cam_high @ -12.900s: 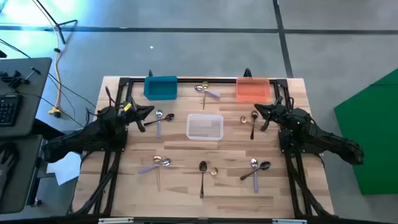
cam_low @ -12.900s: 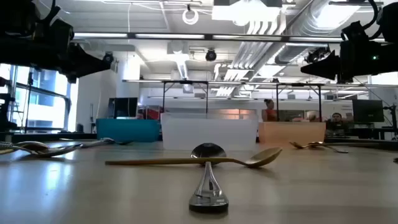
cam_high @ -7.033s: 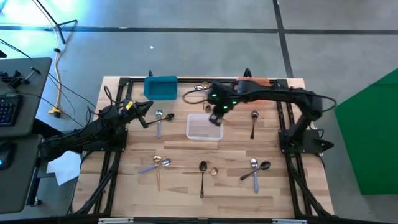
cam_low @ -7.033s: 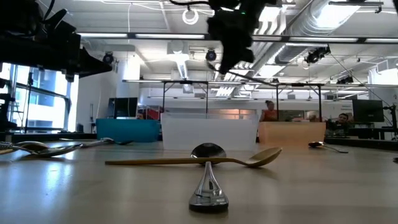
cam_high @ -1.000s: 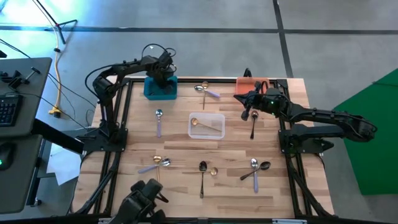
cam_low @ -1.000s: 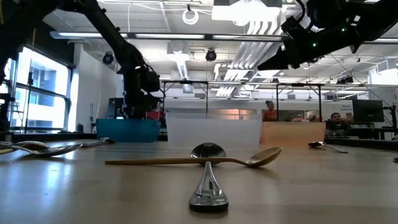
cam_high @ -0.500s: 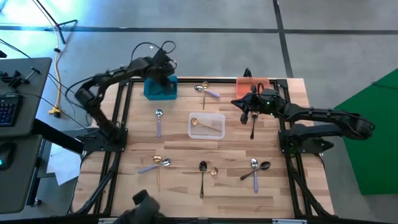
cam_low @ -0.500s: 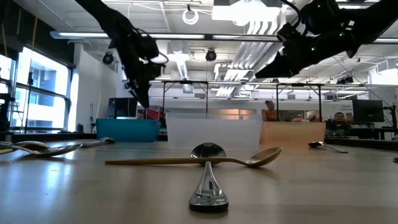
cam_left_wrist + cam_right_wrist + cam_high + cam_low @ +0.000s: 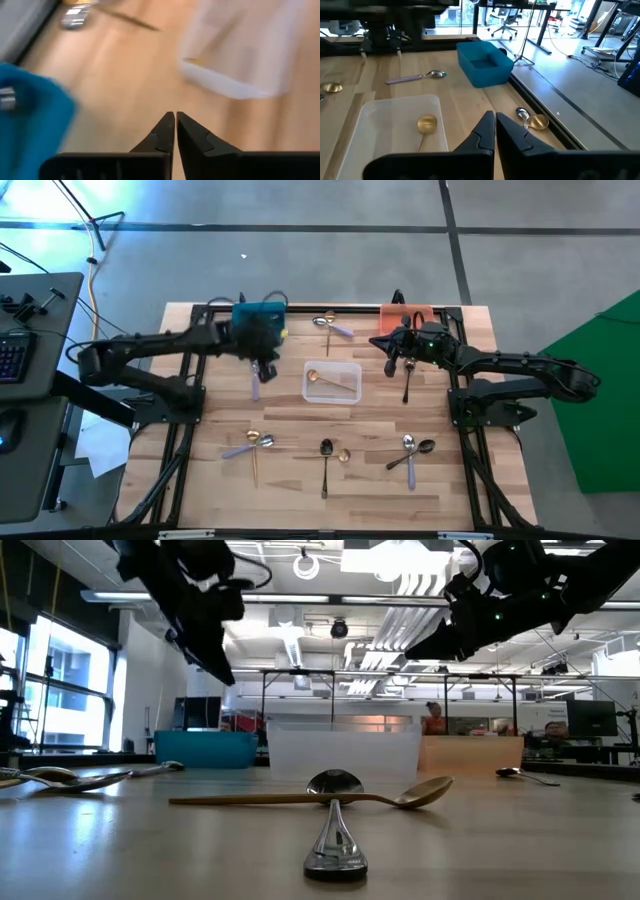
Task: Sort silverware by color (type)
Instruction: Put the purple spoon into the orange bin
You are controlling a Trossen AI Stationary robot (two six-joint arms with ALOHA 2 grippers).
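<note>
I read this as mid-sort: one gold spoon (image 9: 313, 377) already lies in the clear bin (image 9: 350, 393) at the centre of the overhead frame, and most of the silverware is still out on the bench (image 9: 300, 480).

My left tool (image 9: 262, 370) hangs just left of the clear bin, below the blue bin (image 9: 245, 312), right over the lilac-handled silver spoon (image 9: 255, 388) lying there. Its wrist camera shows the fingers pressed together with nothing between them. My right tool (image 9: 393, 366) hovers at upper right, below the orange bin (image 9: 428, 311) and just left of a dark spoon (image 9: 408, 385); its fingers are likewise closed and empty.

Elsewhere, a gold and a silver spoon cross (image 9: 330, 326) at the top edge between the blue and orange bins. Along the lower part of the frame sit a gold and lilac pair (image 9: 252, 445), a dark spoon beside a gold one (image 9: 327, 458), and a dark and lilac pair (image 9: 412, 450).

Next, I judge, the left tool must spread its fingers, drop onto the gold and lilac pair at lower left and lift a spoon. The thin handle lies flat on the bench, so a shallow grip could slip.
</note>
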